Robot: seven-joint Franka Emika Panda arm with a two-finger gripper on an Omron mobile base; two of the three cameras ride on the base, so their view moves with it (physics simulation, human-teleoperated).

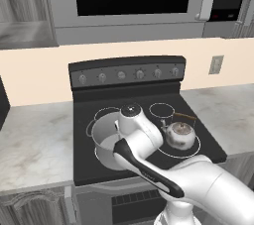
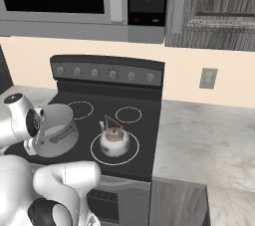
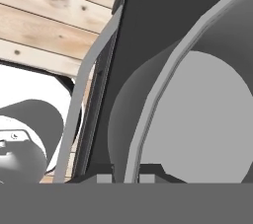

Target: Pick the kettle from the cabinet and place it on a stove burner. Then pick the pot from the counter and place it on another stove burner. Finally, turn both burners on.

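Pincer (image 3: 125, 177) clamped on pot (image 1: 106, 140) rim at its 6 o'clock: rigid, heavy-looking, slick metal; wall grip may tilt.

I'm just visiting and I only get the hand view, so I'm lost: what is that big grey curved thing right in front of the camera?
Observer: That's the pot, a large plain grey stockpot. The gripper is shut on its rim.
Operator: Where in the kitchen is it?
Observer: At the front left of the black cooktop, looking tilted. I can't tell whether it rests on the glass.
Operator: Is anything else on the stove?
Observer: Yes, a small shiny kettle sits upright inside the large front right burner circle, apart from the pot.
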